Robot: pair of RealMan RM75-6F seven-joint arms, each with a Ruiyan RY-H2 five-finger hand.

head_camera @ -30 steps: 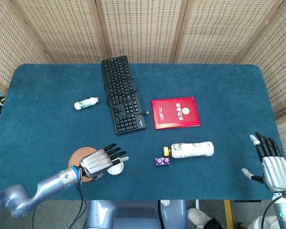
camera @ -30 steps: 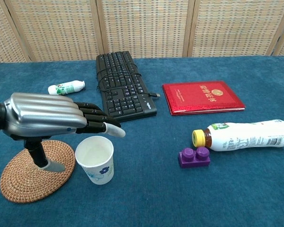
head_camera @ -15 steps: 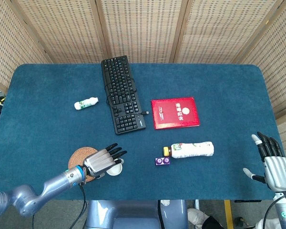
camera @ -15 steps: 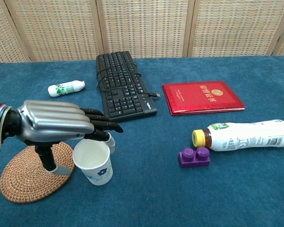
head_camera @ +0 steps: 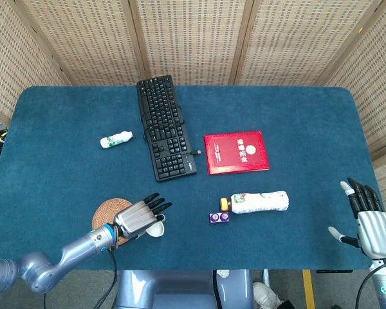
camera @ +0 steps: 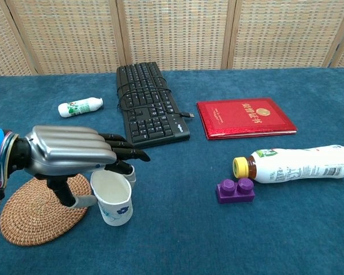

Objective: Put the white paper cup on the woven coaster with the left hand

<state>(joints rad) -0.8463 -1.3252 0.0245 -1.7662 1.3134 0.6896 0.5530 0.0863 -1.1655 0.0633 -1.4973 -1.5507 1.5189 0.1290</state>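
Note:
The white paper cup (camera: 112,199) stands on the blue cloth just right of the round woven coaster (camera: 34,213), near the table's front edge. My left hand (camera: 69,153) is over it from the left: its thumb presses the cup's left wall and its fingers (camera: 123,167) curl over the far rim, so it grips the cup. The cup's rim looks squeezed into an oval. The head view shows the same left hand (head_camera: 138,217) covering part of the cup (head_camera: 157,229), with the coaster (head_camera: 108,210) partly under the wrist. My right hand (head_camera: 367,222) hovers open at the far right.
A black keyboard (camera: 149,103) lies behind the cup and a small white bottle (camera: 80,106) to its left. A red booklet (camera: 246,117), a large bottle on its side (camera: 298,163) and a purple brick (camera: 236,190) lie to the right.
My left hand sank lower and closed around the cup, thumb now against its wall. The cup shifted slightly left and its rim narrowed. The right hand stayed still.

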